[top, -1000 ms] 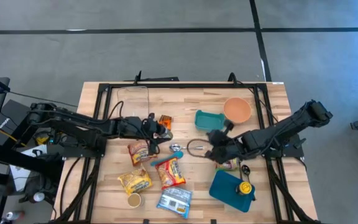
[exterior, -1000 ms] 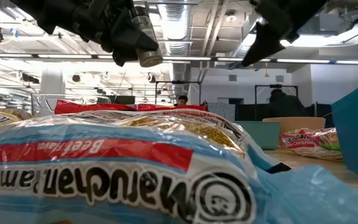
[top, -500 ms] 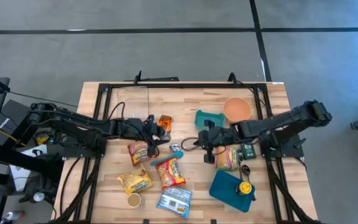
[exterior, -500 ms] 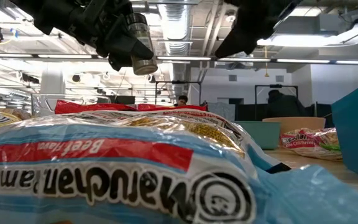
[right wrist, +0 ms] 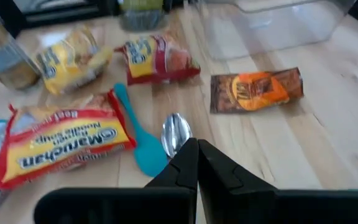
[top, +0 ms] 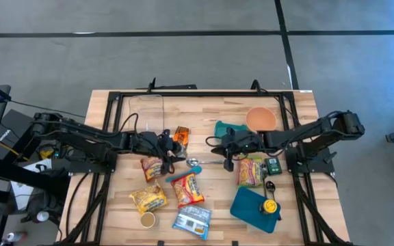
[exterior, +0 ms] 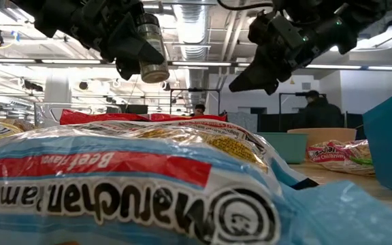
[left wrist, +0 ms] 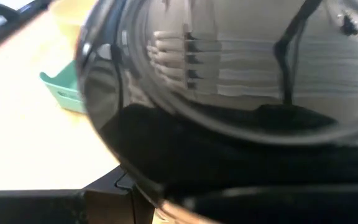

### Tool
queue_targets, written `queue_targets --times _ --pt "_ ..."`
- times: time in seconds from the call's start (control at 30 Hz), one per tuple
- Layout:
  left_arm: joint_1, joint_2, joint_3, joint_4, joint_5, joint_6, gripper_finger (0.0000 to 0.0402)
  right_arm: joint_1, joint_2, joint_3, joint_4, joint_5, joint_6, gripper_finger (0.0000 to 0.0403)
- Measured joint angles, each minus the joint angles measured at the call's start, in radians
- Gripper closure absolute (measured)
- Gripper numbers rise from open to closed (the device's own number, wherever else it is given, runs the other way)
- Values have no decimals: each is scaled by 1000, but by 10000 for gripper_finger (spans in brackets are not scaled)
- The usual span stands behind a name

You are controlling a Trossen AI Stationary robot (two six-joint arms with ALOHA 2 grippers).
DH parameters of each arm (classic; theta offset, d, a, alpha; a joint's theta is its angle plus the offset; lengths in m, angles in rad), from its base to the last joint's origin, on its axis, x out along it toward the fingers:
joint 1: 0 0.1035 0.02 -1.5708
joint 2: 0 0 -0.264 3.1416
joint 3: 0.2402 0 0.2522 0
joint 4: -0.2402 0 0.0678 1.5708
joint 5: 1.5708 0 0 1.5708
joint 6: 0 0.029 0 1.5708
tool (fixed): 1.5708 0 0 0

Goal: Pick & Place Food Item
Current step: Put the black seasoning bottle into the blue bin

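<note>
One clear jar with dark, reflective lid.

Across the bottom of the low view, the big noodle packet shows "Maruchan Ramen" and "Beef Flavor", both upside down. At lower left of the right wrist view, a red-and-yellow packet also reads "Maruchan", upside down.

Bright even overhead light, soft shadows, wrist views blurred, ceiling lights mirrored in jar lid
</note>
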Motion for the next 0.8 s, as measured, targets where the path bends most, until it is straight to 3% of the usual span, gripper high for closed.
queue_targets --times 0.23,0.57,0.8 --pt "3 84 6 33 35 -10 224 32 -1 -8 91 -1 40 403" --pt "10 322 213 -36 128 0 224 74 -1 -8 134 -1 41 403" --pt "19 409 286 -57 164 7 224 75 -1 -8 126 -1 85 395"
